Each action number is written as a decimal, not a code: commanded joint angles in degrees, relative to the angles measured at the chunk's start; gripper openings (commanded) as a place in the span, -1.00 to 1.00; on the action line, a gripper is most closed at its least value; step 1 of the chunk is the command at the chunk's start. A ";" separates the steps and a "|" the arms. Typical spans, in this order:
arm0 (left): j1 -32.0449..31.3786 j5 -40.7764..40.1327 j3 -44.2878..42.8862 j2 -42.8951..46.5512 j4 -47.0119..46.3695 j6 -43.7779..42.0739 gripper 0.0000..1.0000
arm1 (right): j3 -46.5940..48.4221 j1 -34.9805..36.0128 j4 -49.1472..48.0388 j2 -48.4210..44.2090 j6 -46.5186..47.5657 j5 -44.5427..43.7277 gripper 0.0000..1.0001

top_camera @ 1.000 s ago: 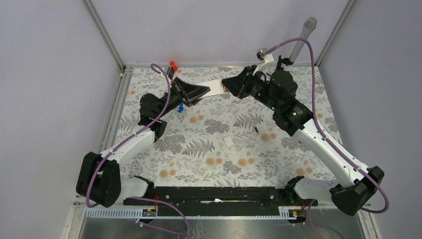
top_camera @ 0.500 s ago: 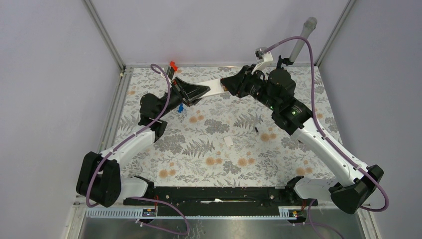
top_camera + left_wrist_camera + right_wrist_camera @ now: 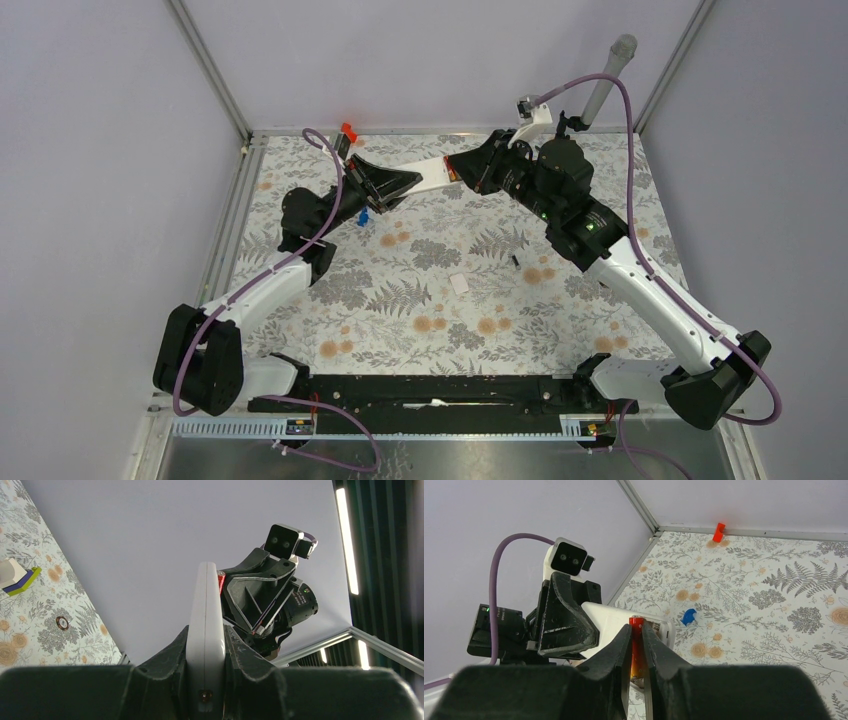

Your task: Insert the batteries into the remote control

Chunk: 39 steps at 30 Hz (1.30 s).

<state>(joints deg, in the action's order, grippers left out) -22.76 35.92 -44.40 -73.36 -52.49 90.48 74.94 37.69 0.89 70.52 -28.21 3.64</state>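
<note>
Drawn slightly back, my right claw (image 3: 636, 639), pinched tight on a red-tipped battery (image 3: 636, 625), now holds it at the end of the white remote control (image 3: 624, 621) that my left claw (image 3: 205, 636) clamps aloft, so seating it seems next.
</note>
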 commanded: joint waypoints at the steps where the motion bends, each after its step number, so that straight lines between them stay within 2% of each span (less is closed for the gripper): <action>1: -0.25 -2.11 -1.63 1.20 -9.47 2.17 -1.00 | 0.87 0.01 2.93 0.66 -0.57 -3.33 -0.62; 6: -0.26 -2.65 -1.74 0.80 -9.38 2.34 -1.00 | 0.66 0.00 2.37 0.00 -1.88 -3.37 -0.46; 15: -0.25 -3.05 -0.61 0.88 -9.01 1.61 -1.00 | 3.21 -0.11 4.16 -1.15 -3.19 -5.79 -0.40; 20: -0.24 -3.00 -0.51 1.13 -8.09 0.43 -1.00 | 4.18 -0.06 6.77 -1.06 -2.60 -4.08 -0.15; 27: -0.22 -2.55 -0.54 1.23 -7.82 -0.90 -1.00 | 3.80 -0.08 7.58 -2.55 -3.91 -4.38 -0.14; 28: -0.18 -2.52 -0.44 1.38 -7.43 -1.44 -1.00 | 4.12 -0.10 8.01 -2.71 -4.79 -5.01 -0.08; 30: -0.18 -2.56 -0.34 2.00 -6.10 -2.83 -1.00 | 3.75 -0.15 8.62 -3.79 -8.24 -7.40 0.36; 32: -0.18 -2.68 -0.32 2.50 -5.42 -4.19 -1.00 | 2.06 -0.08 8.42 -5.03 -12.66 -9.55 0.64; 36: -0.18 -2.64 -1.06 3.11 -4.23 -5.66 -1.00 | 1.38 -0.12 9.02 -4.86 -19.90 -6.41 0.92; 39: -0.18 -2.66 -1.25 3.23 -3.93 -6.09 -1.00 | -0.51 -0.10 5.15 -4.33 -26.51 -1.02 0.99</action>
<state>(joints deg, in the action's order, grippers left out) -22.79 34.20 -44.38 -72.27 -53.49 86.70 76.36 37.74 9.82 66.50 -44.18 -2.04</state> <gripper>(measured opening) 0.218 0.982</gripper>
